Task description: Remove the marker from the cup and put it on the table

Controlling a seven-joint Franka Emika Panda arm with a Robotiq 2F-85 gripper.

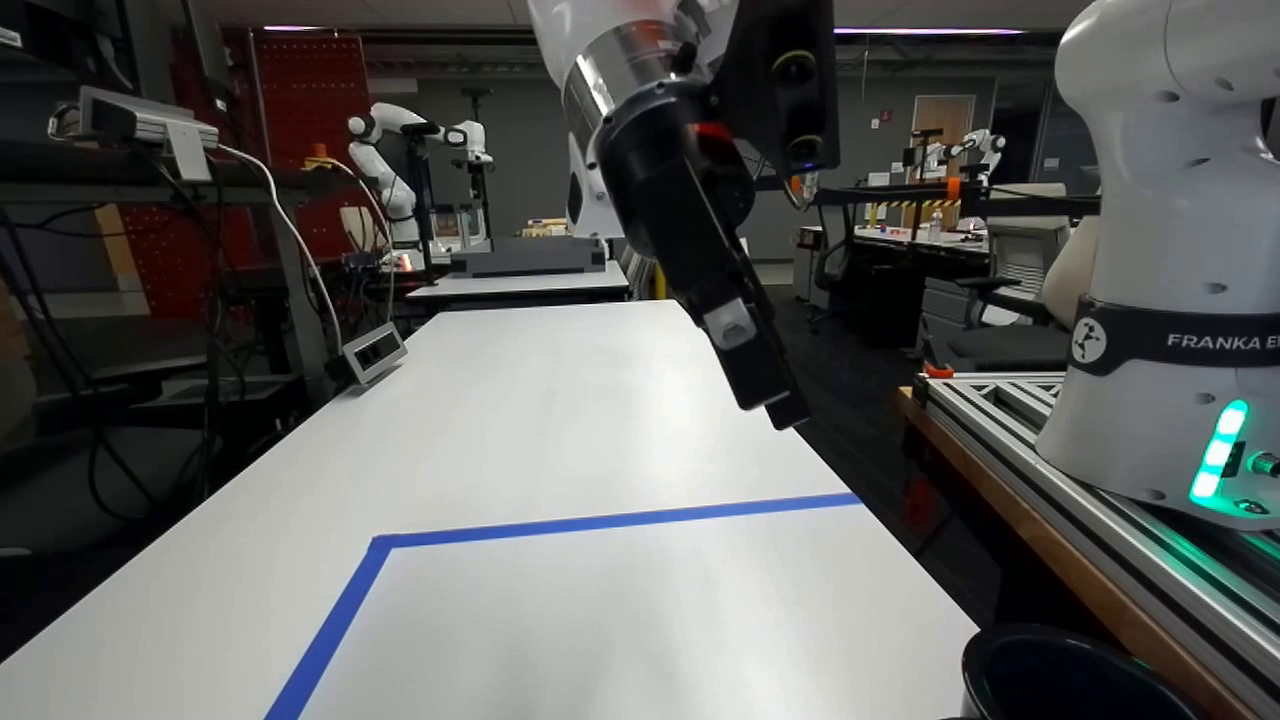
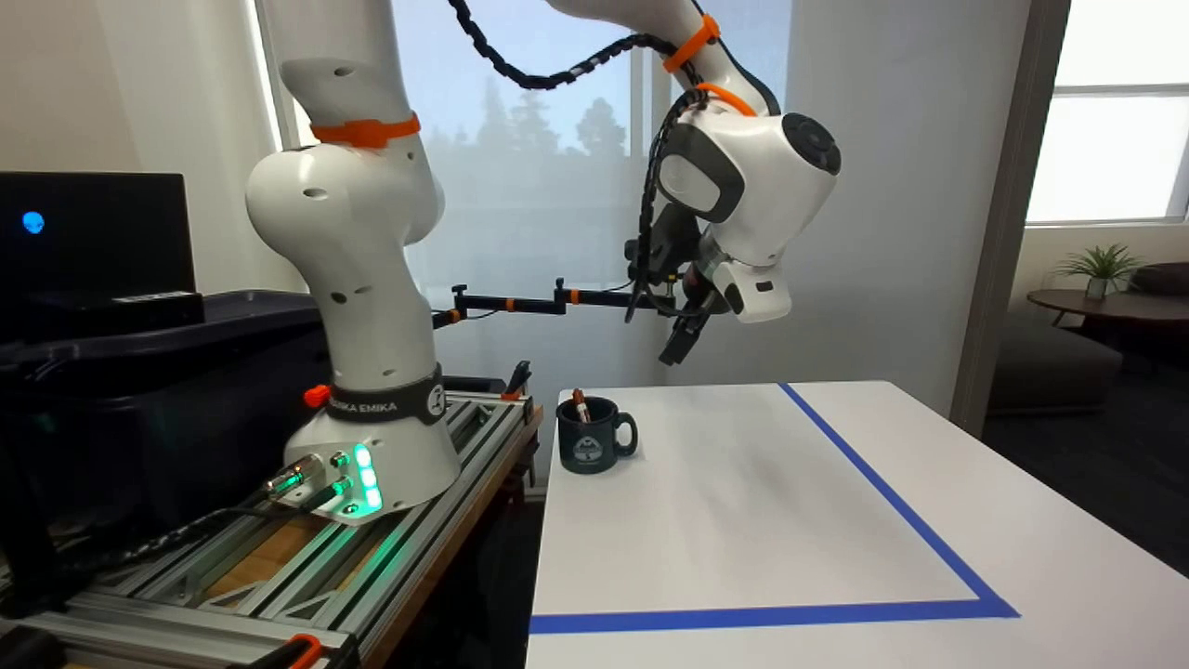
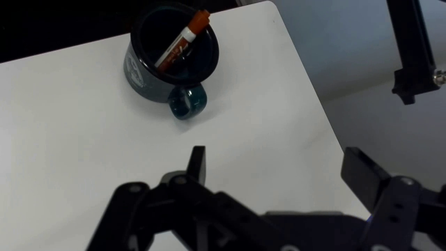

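The dark cup (image 2: 581,453) stands upright on the white table (image 2: 743,530) near the edge on the robot base's side. The marker (image 2: 581,407), brown-orange with a white band, leans inside the cup with its cap above the rim. In the wrist view the cup (image 3: 150,80) and marker (image 3: 177,47) are at the upper middle, with the handle towards my gripper. An exterior view shows only part of the cup (image 1: 1070,675) at its bottom edge; the marker is hidden there. My gripper (image 3: 274,150) (image 2: 673,351) is open and empty, high above the table and apart from the cup.
Blue tape (image 2: 790,615) marks a corner on the tabletop. The robot base (image 2: 372,465) stands on a metal-railed bench beside the table. A black bar (image 3: 413,52) shows at the upper right of the wrist view. A small grey device (image 1: 372,353) sits at the table's far edge.
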